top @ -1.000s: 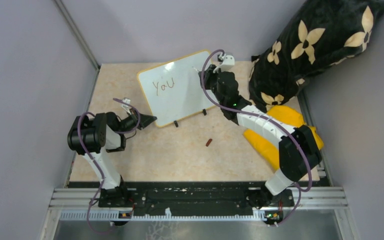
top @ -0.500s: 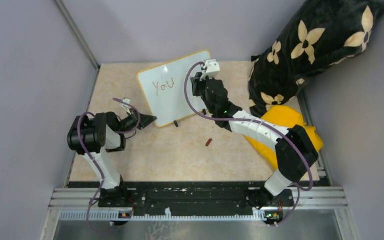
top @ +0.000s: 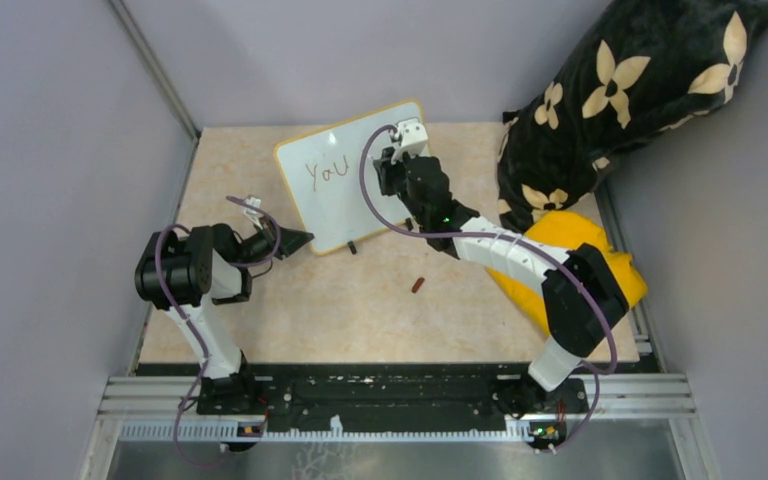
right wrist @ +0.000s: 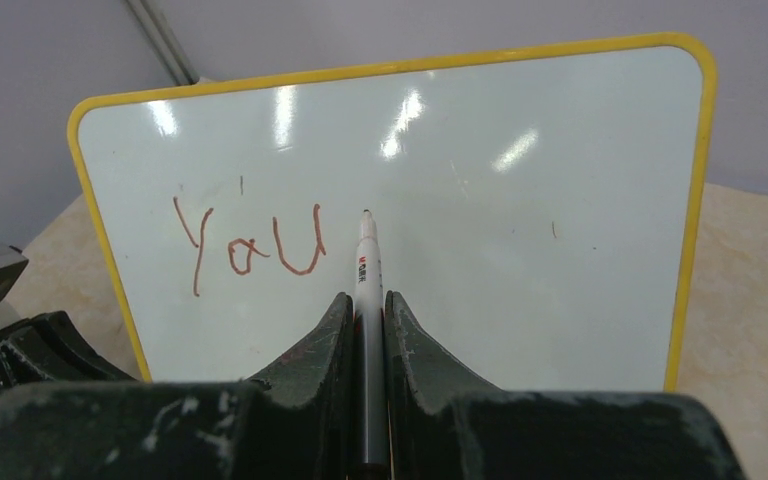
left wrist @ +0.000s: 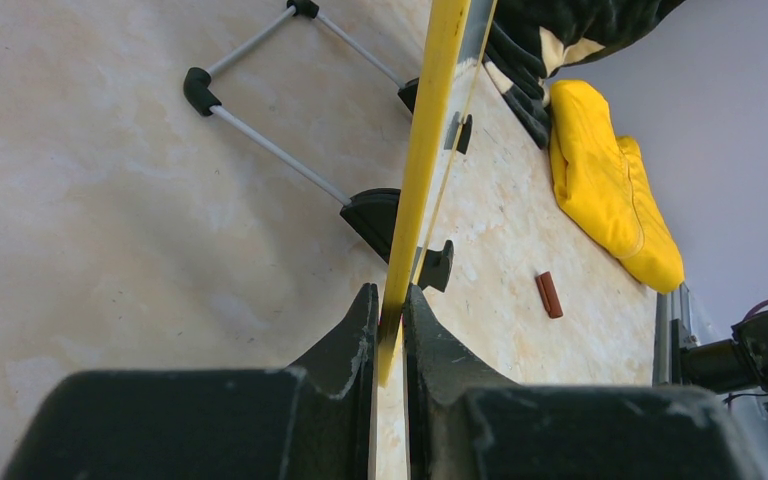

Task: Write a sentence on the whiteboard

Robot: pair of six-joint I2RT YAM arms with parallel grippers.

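Shifted left, right end effector (right wrist: 367, 300) pinching the marker (right wrist: 365, 262) sits just beside "You" (right wrist: 250, 250); left end effector (left wrist: 388, 300) clamps the whiteboard (right wrist: 520, 250) steady for writing.

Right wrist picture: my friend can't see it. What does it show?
The right gripper holds a marker, tip pointing at a yellow-framed whiteboard, just right of the handwritten word You. The rest is nearly blank.

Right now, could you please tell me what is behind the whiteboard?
A wire stand props the whiteboard from behind, resting on the table. From above, the board hides it.
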